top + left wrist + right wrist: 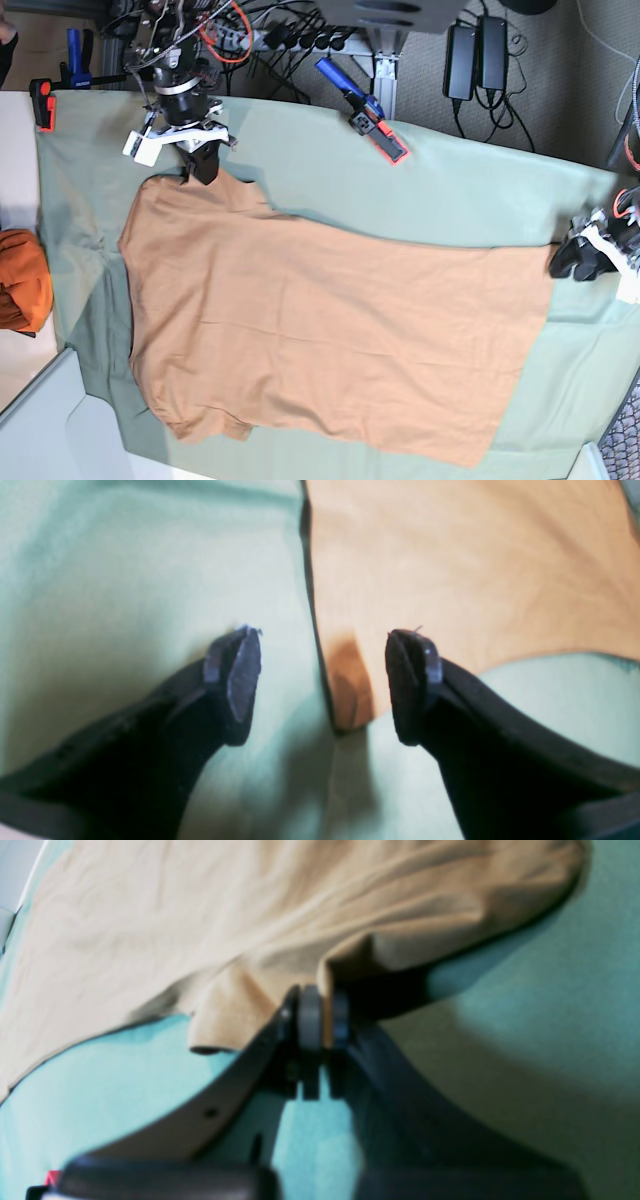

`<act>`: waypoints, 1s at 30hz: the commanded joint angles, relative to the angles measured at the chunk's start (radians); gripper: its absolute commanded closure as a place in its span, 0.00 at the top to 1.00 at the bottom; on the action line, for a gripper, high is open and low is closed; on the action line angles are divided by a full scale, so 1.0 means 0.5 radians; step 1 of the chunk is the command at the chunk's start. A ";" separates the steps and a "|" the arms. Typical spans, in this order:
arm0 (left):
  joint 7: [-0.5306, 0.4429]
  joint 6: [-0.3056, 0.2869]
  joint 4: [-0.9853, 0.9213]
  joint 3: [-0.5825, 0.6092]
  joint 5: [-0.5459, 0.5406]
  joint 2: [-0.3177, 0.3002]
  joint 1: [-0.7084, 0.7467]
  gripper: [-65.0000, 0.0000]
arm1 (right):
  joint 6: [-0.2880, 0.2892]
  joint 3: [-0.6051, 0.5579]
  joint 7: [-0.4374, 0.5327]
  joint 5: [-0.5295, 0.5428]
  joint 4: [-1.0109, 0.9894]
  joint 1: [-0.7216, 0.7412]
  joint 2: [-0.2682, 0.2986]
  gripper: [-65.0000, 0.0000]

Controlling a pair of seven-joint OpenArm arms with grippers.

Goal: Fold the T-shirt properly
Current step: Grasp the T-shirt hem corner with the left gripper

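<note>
The T-shirt [320,340] lies spread flat on the green table cloth [450,200], neck end toward the base view's left, hem toward its right — no fold made yet, so this reads as the opening grasp stage. One sleeve [235,1010] sits at the top-left of the base view, and the right gripper [320,1015] is clamped on its edge: in the right wrist view the pads are pressed together with a thin strip of peach cloth between them, and the fabric just behind the pinch is bunched and lifted a little off the cloth. The left gripper [322,680] is at the opposite end, over the hem corner [350,700]; its jaws stand wide apart, one finger over bare table cloth, the other over the shirt, nothing held. Its tips are still above the table, but how far I cannot tell (view is blurry).

Likely next: the left gripper needs to drop and close on that hem corner, catching both layers if possible, so both arms can carry their side across together. The risk is pinching table cloth with it.

Off the cloth: an orange bundle [20,280] at the left edge, and clamps [375,125] along the far edge.
</note>
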 commanded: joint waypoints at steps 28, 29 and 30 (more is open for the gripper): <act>0.020 -0.018 0.182 0.277 0.034 0.008 0.018 0.28 | -0.001 0.004 0.038 0.015 0.031 0.006 0.011 0.00; 0.021 -0.018 0.182 0.277 0.032 0.008 0.018 0.16 | -0.001 0.004 0.038 0.015 0.031 0.006 0.011 0.00; 0.021 -0.018 0.182 0.277 0.027 0.008 0.018 0.07 | -0.001 0.004 0.038 0.015 0.031 0.006 0.012 0.00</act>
